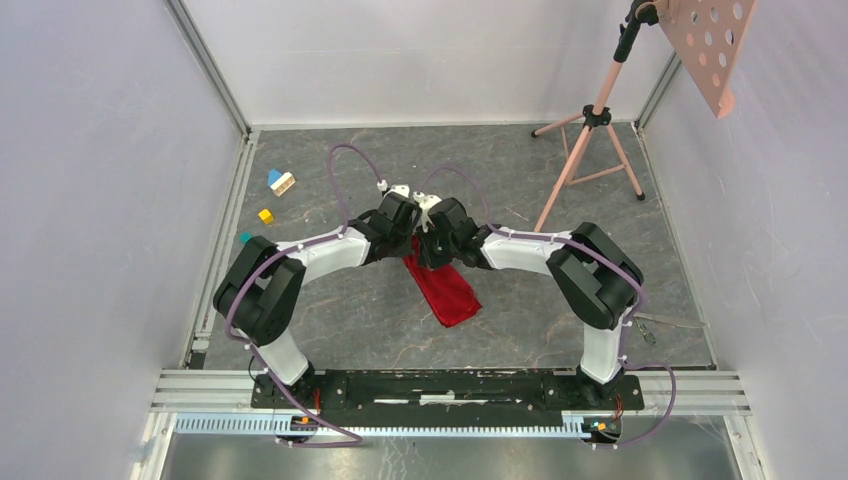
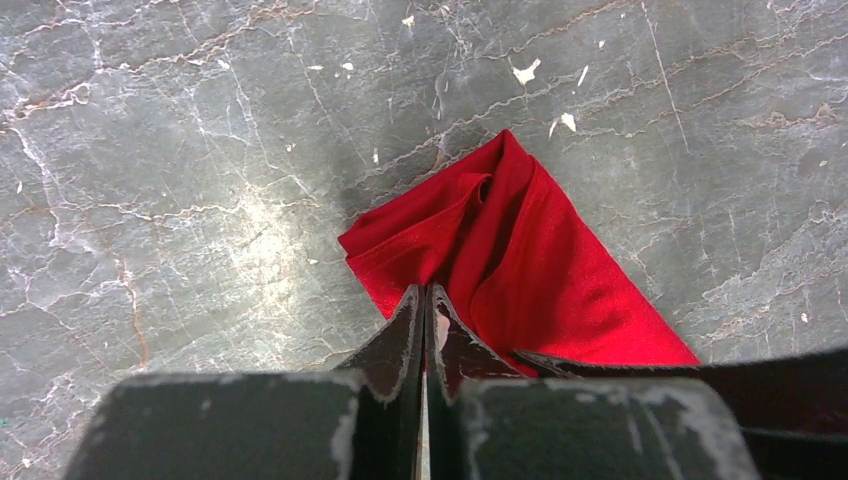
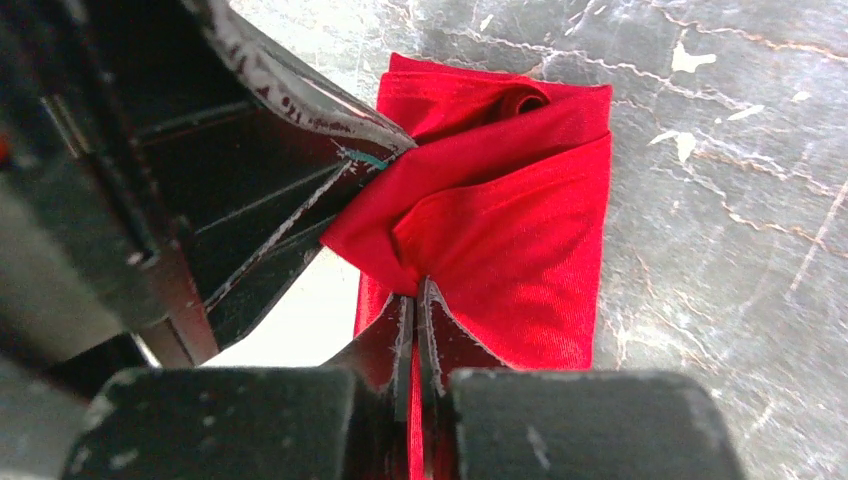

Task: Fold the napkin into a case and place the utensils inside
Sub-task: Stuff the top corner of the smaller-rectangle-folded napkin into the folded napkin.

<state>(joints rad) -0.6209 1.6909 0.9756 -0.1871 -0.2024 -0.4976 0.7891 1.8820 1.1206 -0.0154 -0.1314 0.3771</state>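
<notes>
One napkin (image 1: pixel 450 292), edge in left tool (image 2: pixel 426 292), right tool (image 3: pixel 415 287)

A lab test cell: white panel walls (image 1: pixel 100 150), aluminium rail (image 1: pixel 200 388), tripod stand (image 1: pixel 588 150) on marbled table (image 1: pixel 350 320).

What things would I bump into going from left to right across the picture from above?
yellow block → blue and white block → red napkin → pink tripod stand

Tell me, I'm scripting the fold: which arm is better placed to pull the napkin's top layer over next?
Right, probably: the right claw is shut on a raised fold of the napkin, red cloth visibly caught in it. The left claw pinches just its edge.
</notes>
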